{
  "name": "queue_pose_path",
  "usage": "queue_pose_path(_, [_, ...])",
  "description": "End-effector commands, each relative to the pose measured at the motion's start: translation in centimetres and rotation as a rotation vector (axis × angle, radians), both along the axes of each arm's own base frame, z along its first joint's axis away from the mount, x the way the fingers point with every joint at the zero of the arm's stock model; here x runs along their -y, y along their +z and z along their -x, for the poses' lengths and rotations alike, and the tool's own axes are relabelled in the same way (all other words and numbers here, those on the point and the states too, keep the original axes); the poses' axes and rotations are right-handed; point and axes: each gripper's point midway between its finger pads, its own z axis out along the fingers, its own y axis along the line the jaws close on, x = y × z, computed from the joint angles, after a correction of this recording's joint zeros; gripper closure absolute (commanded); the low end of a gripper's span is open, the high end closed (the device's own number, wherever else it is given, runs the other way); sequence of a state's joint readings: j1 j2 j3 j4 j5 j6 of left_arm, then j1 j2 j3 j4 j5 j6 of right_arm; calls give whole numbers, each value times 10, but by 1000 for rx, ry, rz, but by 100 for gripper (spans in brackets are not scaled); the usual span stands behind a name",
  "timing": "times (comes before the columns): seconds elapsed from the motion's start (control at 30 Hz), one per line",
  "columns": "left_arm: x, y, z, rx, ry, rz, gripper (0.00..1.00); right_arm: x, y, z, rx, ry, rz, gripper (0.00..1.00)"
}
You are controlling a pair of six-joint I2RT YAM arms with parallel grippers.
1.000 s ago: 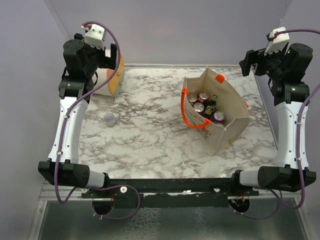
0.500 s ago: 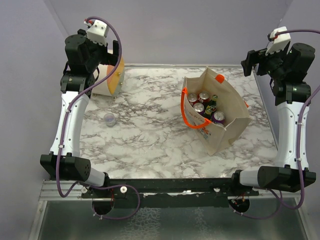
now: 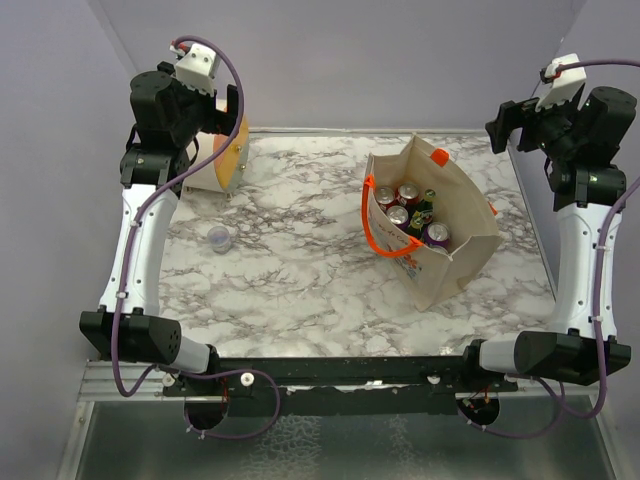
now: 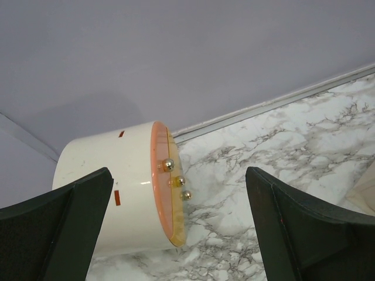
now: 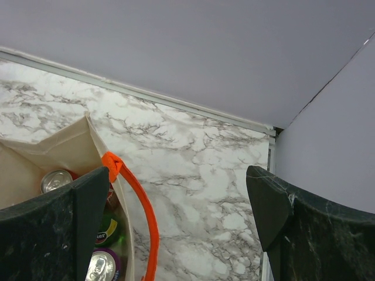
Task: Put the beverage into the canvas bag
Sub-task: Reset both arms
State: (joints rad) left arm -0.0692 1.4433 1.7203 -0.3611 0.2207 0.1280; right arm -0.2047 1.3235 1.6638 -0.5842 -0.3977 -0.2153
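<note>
The beige canvas bag (image 3: 450,240) with orange handles (image 3: 372,225) stands open at the right middle of the marble table. It holds several cans (image 3: 409,193) and a green bottle (image 3: 423,211). A small clear cup (image 3: 218,238) stands alone on the table at the left. My left gripper (image 3: 228,108) is raised at the back left, open and empty, above a white drum (image 4: 117,193). My right gripper (image 3: 505,122) is raised at the back right, open and empty. The right wrist view shows the bag's rim (image 5: 53,152), a can top (image 5: 57,180) and an orange handle (image 5: 140,205) at its lower left.
The white drum (image 3: 218,160) with an orange lid lies on its side at the back left corner. Grey walls close in the back and both sides. The table's back rail (image 5: 176,99) runs behind the bag.
The left arm has moved a little toward the middle. The right arm has shifted slightly to the right. The bag and the loose cup have not moved.
</note>
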Motion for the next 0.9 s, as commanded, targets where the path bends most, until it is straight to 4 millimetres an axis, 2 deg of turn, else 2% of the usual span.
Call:
queue_pose_path(0.0, [0, 10, 14, 28, -17, -2, 1, -3, 14, 10, 28, 22, 3, 0])
queue_pose_path(0.43, [-2, 6, 10, 16, -10, 6, 1, 0, 16, 23, 34, 25, -2, 0])
queue_pose_path(0.87, [-8, 4, 12, 13, 11, 9, 1, -4, 16, 21, 30, 48, -10, 0])
